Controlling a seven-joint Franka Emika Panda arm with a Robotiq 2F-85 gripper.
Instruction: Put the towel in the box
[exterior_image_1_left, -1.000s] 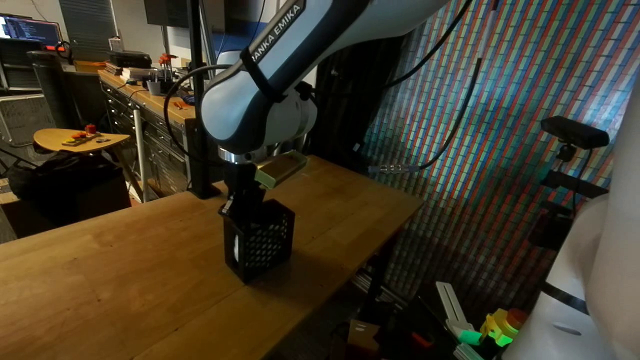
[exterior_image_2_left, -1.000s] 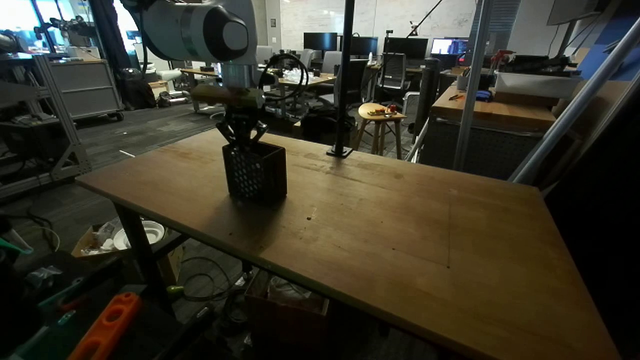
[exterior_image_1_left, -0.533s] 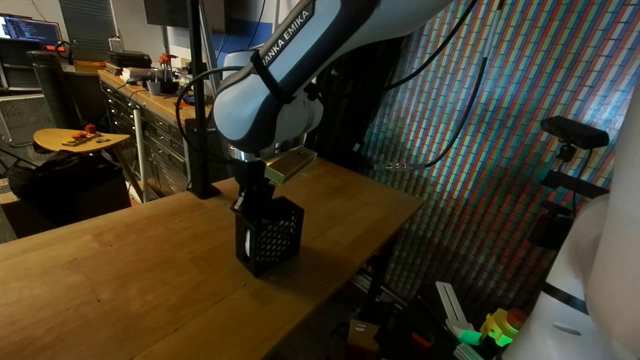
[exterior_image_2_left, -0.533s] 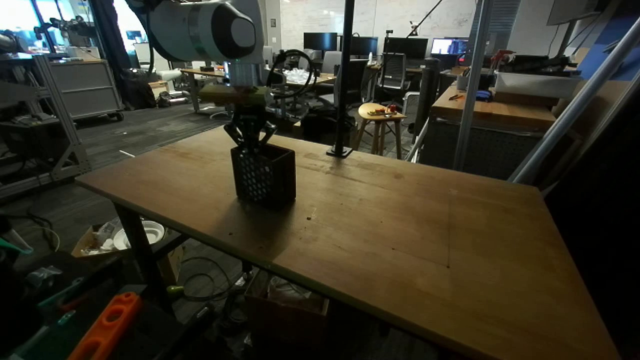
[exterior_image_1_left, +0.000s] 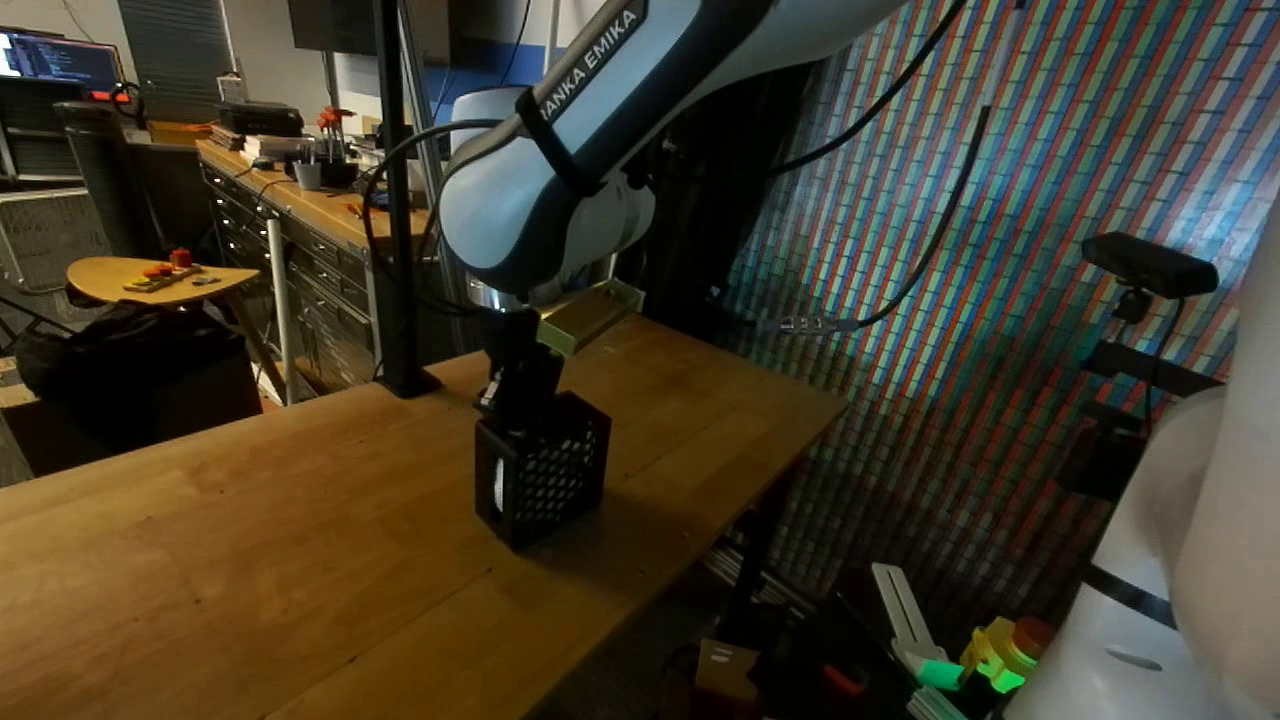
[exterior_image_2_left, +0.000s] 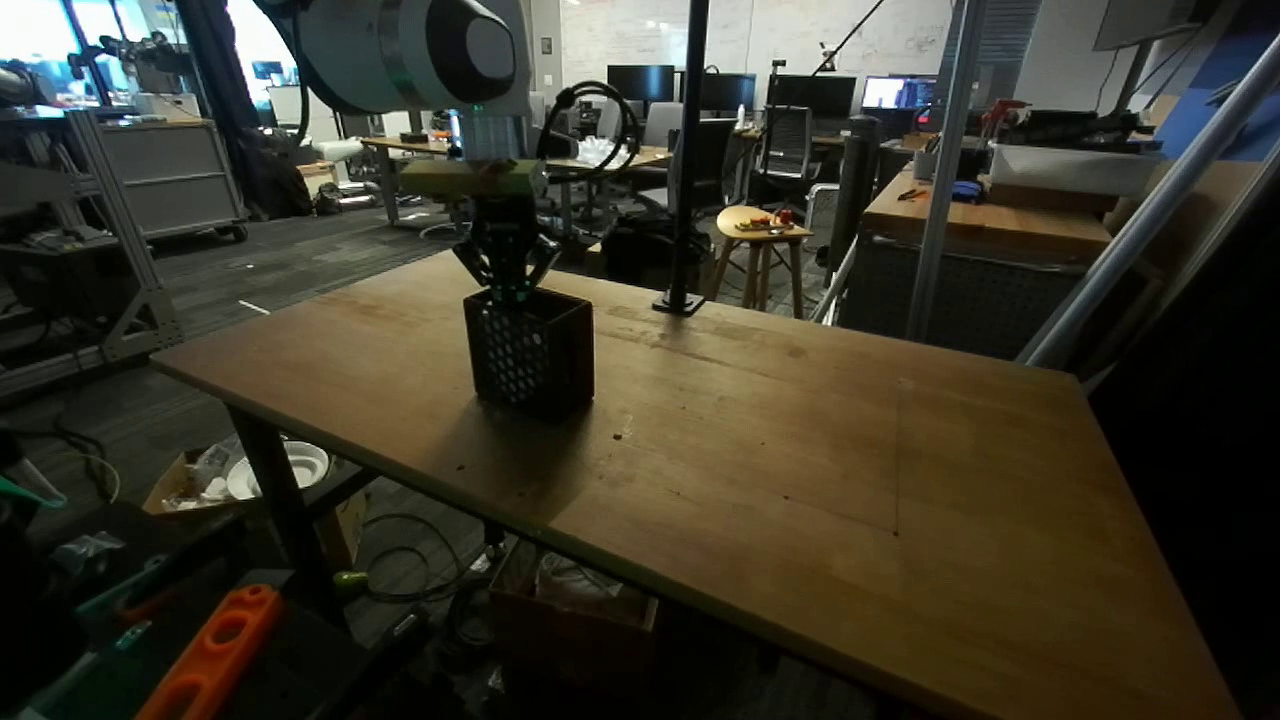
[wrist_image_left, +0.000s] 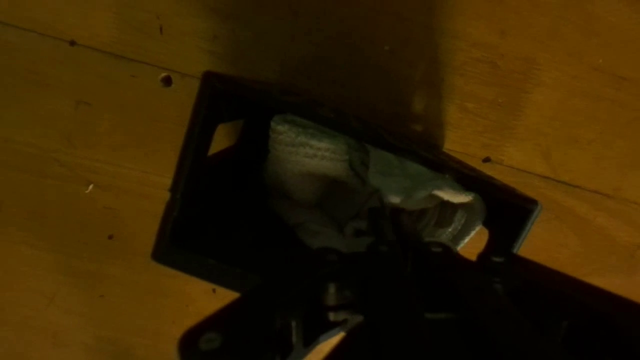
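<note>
The box is a black open-topped crate with a perforated side, upright on the wooden table in both exterior views (exterior_image_1_left: 550, 480) (exterior_image_2_left: 525, 350). Its rim also shows in the wrist view (wrist_image_left: 194, 120). The pale grey-green towel (wrist_image_left: 310, 155) lies bunched inside the box. A white strip of the towel (exterior_image_1_left: 498, 485) shows through the box's end slot. My gripper (exterior_image_2_left: 512, 292) points down into the box's opening. The gripper (wrist_image_left: 377, 225) is just opening at the towel's middle, with folds on both sides. The tips are dark and partly hidden.
The wooden table (exterior_image_2_left: 800, 450) carries the box near one end. A black post (exterior_image_2_left: 685, 200) stands at the table's far edge. A tool bench (exterior_image_1_left: 300, 210) and a small stool (exterior_image_2_left: 760, 225) stand beyond. A tiled wall (exterior_image_1_left: 900, 300) lies past the table's end.
The gripper and box shifted rightward together in both exterior views, mostly during the earlier half second. Since then the box has hardly moved and my gripper has risen slightly.
</note>
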